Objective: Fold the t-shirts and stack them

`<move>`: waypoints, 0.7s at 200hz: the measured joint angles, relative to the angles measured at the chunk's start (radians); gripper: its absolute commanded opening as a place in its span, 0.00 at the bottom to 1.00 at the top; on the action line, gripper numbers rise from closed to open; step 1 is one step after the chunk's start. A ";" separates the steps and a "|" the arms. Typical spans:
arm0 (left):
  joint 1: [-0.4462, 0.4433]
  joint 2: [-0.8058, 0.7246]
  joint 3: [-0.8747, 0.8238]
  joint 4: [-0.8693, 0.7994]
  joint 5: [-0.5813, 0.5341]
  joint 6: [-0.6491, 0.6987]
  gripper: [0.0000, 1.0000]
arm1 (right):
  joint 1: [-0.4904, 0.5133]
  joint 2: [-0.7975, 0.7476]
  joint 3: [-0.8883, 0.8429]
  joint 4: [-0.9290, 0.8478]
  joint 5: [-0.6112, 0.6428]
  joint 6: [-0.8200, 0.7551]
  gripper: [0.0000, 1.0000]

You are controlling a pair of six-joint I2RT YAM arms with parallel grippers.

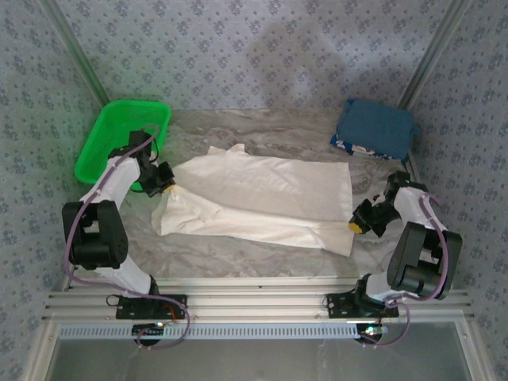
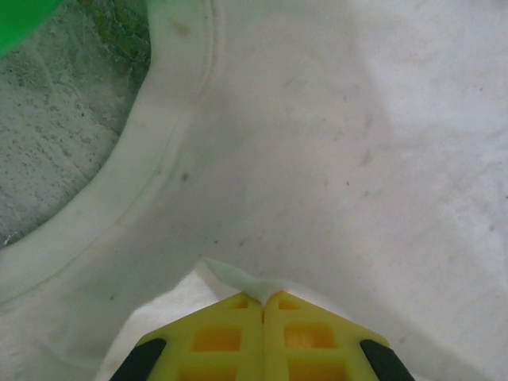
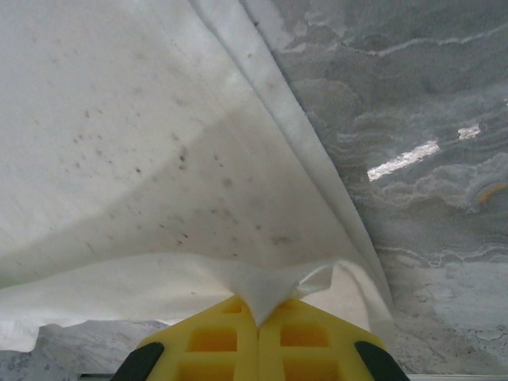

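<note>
The blue shirt [image 1: 375,127] sat folded at the far right. The white shirt [image 1: 262,198] lay in the middle, seemingly half-folded, its edges pinched by the left gripper [image 2: 263,300] and right gripper [image 3: 260,305]. Stacking was not yet done.

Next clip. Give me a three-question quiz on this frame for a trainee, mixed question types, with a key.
1. True or false: the dark blue t-shirt lies at the far right corner of the table, apart from the cream t-shirt.
2. The left gripper is shut on: A) a cable; B) the cream t-shirt; C) nothing.
3. Fill in: the green basket stands at the far ___ corner.
Key: 1 true; 2 B; 3 left.
</note>
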 measured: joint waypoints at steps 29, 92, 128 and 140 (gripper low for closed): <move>0.000 0.018 0.000 0.000 -0.003 0.007 0.00 | 0.002 0.020 0.003 0.007 0.002 -0.003 0.00; -0.006 0.035 0.012 0.004 -0.004 0.012 0.00 | 0.021 0.081 0.088 0.003 0.024 -0.031 0.02; -0.013 0.047 0.012 0.010 -0.004 0.011 0.00 | 0.050 0.116 0.126 -0.004 0.037 -0.048 0.02; -0.013 0.051 0.012 0.016 -0.003 0.011 0.00 | 0.058 0.131 0.134 -0.006 0.045 -0.054 0.03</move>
